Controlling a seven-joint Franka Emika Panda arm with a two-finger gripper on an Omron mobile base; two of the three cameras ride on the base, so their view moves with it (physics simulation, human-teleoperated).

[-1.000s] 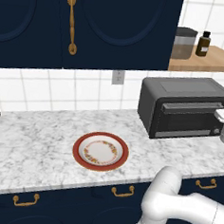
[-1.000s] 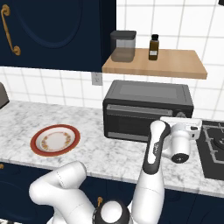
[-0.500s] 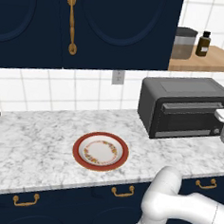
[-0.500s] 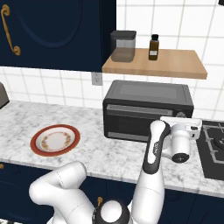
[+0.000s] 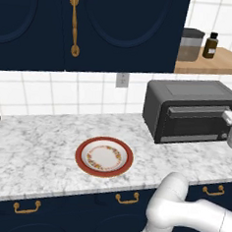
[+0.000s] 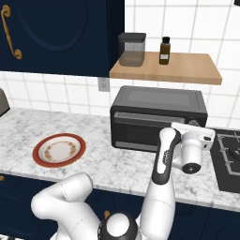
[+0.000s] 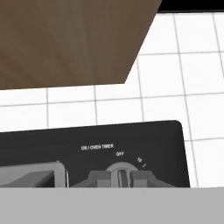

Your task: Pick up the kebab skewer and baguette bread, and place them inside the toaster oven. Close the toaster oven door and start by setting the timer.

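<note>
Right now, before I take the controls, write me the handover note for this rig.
Gripper: at the right end of the toaster oven, facing the timer knob; whether it is open or shut on the knob cannot be told.
Things: toaster oven door is shut. The plate on the counter is bare; the kebab skewer and baguette bread are presumably inside, which I cannot confirm through the window.
Done: loading, apparently, and closing the door.
Left: the knob points at OFF, so turn it to set the timer.
</note>
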